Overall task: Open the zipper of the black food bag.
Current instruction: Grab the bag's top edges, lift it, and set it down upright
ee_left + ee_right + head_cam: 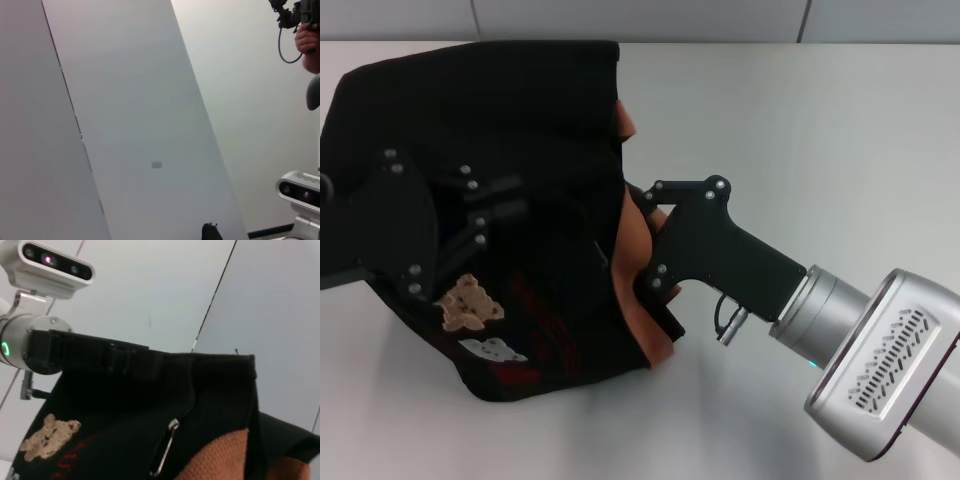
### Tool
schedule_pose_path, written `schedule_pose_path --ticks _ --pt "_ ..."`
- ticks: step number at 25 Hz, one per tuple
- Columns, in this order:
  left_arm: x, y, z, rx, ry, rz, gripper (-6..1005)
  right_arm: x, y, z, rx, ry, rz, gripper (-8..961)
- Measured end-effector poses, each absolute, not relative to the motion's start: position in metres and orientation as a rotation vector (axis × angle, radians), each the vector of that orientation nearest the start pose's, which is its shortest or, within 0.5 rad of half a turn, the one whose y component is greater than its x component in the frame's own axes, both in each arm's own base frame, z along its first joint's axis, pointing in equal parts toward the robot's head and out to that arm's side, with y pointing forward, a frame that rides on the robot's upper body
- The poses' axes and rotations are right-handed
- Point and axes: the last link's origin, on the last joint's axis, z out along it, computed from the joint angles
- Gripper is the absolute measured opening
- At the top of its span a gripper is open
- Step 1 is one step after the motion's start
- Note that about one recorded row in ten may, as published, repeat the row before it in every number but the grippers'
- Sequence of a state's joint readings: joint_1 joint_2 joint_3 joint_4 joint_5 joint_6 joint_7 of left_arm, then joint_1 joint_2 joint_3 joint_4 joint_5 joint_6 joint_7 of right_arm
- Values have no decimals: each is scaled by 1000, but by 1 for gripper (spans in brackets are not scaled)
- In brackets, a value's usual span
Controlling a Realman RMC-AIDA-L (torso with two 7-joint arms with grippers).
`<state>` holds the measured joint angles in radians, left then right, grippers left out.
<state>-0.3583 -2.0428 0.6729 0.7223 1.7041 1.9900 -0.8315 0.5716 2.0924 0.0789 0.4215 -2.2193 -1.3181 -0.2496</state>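
The black food bag [540, 130] lies tilted on the white table, its bear patches [468, 303] and red lettering facing the front. My left gripper [510, 205] lies over the bag's left part, shut on its fabric. My right gripper [642, 240] is at the bag's right side, shut against the orange-brown trim [632, 270], its fingertips hidden in the folds. In the right wrist view a zipper line [186, 400] with a hanging silvery pull [166, 450] runs beside the trim [220, 460]. Nothing holds the pull. I cannot tell whether this is the main mouth's zipper.
The white table [820, 130] stretches bare to the right and behind the bag. The right arm's silver forearm [880, 360] crosses the front right corner. The left wrist camera [47, 262] shows above the left arm in the right wrist view.
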Motion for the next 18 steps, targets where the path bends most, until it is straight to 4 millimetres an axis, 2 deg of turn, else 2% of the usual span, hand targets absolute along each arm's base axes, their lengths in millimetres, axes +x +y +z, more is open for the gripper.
schedule_pose_path --ticks 9,18 --pt "-276 257 69 -2465 167 -1069 94 198 277 -126 -2230 -213 877 -1" --pt "-295 245 82 -2384 104 -1033 95 226 279 -120 -2205 -134 765 0"
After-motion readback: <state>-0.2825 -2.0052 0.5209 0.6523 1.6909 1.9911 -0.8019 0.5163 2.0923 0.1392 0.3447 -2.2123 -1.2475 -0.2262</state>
